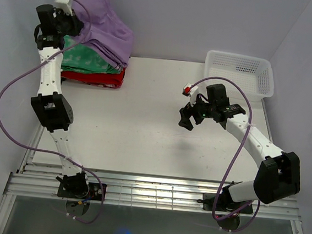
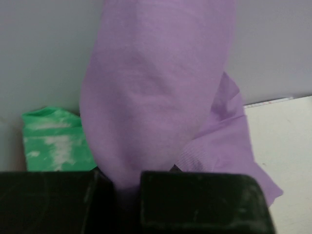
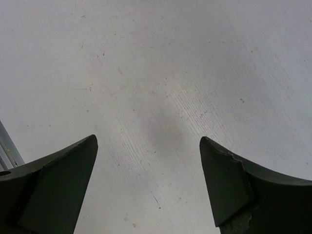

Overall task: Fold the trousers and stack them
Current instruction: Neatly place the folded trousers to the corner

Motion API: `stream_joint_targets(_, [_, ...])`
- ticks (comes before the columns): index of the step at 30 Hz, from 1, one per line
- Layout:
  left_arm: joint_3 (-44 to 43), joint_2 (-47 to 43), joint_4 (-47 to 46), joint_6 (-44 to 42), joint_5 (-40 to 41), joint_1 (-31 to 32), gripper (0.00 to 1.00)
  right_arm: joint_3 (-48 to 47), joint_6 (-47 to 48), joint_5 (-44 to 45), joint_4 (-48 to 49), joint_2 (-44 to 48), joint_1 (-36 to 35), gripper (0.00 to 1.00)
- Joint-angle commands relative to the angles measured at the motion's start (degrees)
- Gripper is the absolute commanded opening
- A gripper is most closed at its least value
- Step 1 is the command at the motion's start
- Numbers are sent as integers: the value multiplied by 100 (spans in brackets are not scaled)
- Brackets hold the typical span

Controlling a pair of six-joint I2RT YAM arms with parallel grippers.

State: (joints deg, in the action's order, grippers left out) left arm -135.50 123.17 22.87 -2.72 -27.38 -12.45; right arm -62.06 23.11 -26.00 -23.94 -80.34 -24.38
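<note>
The lavender trousers (image 1: 104, 26) are bunched at the back left, partly lifted and draped over a stack of folded clothes. My left gripper (image 1: 76, 29) is shut on a fold of them; in the left wrist view the purple cloth (image 2: 156, 97) runs down into the narrow gap between the black jaws of that gripper (image 2: 127, 187). My right gripper (image 1: 189, 116) hovers over the bare table right of centre. In the right wrist view the right gripper (image 3: 148, 141) is open, with only the white tabletop between its fingers.
Under the trousers lie a green-and-white mottled folded garment (image 1: 87, 60) and a red folded garment (image 1: 93, 79). A white mesh basket (image 1: 240, 71) stands at the back right. Pale walls close in the table on the left, back and right.
</note>
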Motion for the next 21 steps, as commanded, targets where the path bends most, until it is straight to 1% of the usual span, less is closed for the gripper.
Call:
stream_joint_targets(1, [103, -269, -232, -26, -154, -363, 0, 1, 88, -46, 4, -70, 30, 90])
stream_joint_targets(2, [129, -189, -126, -62, -189, -451, 0, 19, 88, -37, -14, -87, 30, 90])
stream_joint_targets(6, [541, 127, -38, -97, 82, -653, 0, 45, 132, -28, -49, -131, 30, 90])
stream_joint_targets(10, [604, 566, 103, -185, 137, -768, 0, 54, 167, -19, -119, -167, 30, 90])
stream_joint_targets(11, [560, 776, 164, -246, 58, -803, 4, 54, 167, -19, -137, -175, 30, 90])
stream_joint_targets(13, [464, 945, 217, -220, -178, -821, 9, 63, 167, -28, -163, -193, 30, 90])
stream_joint_targets(14, [472, 1058, 209, -229, -189, -829, 16, 63, 167, -37, -163, -210, 21, 90])
stream_joint_targets(17, [446, 1200, 174, -264, -172, -821, 23, 36, 167, -19, -216, -219, 30, 90])
stream_joint_targets(18, [437, 1278, 165, -342, -137, -821, 29, 19, 167, -11, -242, -219, 30, 90])
stream_joint_targets(20, [358, 1349, 130, -369, 56, -847, 35, 10, 176, -10, -268, -237, 21, 90])
stream_joint_targets(21, [323, 1410, 112, -387, 83, -856, 46, 1, 193, 7, -277, -246, 30, 90])
